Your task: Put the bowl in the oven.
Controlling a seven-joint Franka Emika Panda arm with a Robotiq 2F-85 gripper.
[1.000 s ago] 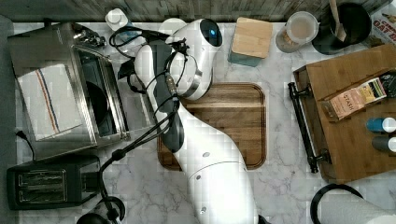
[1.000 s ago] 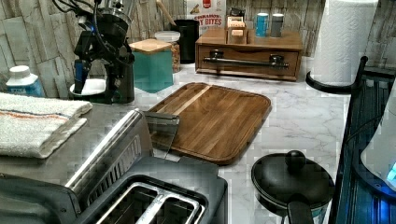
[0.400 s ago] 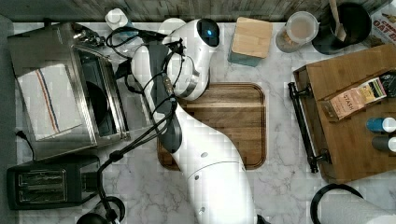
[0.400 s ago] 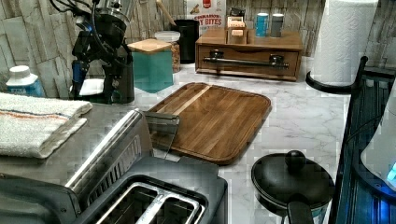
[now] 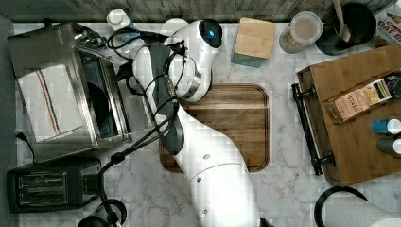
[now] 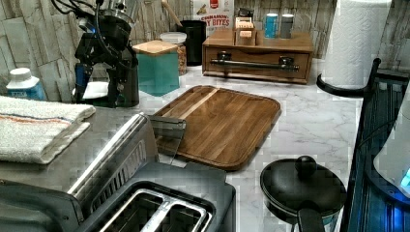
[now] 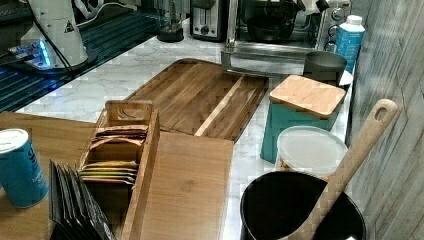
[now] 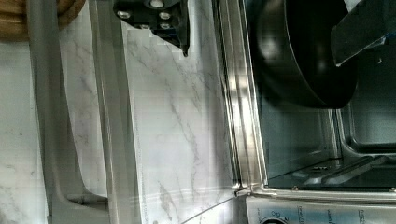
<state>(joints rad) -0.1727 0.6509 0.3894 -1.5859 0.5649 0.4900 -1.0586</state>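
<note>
The marble counter (image 5: 283, 198) carries everything here. The white Franka arm (image 5: 213, 175) stretches from the top view's bottom edge up over the wooden cutting board (image 5: 231, 127) and bends toward the top view's left, its wrist hanging over the lowered glass door (image 8: 177, 116) of the stainless-steel toaster oven (image 5: 61, 47). That oven stands at the top view's left with a folded striped towel (image 5: 47, 101) on its roof and a black two-slot toaster (image 5: 47, 184) just beside it. The black bowl (image 8: 299, 51) is inside the oven's open cavity; in the right view it shows as a dark round shape (image 7: 267, 27) behind the door frame. In the wrist view, the gripper (image 8: 261, 28) is spread wide, one finger (image 8: 364, 28) over the bowl's far side, the other finger (image 8: 159, 18) over the door glass; whether a finger touches the bowl cannot be told. A dark grey tumbler (image 7: 324, 66) sits near the teal canister (image 7: 300, 117) with its wooden lid.
</note>
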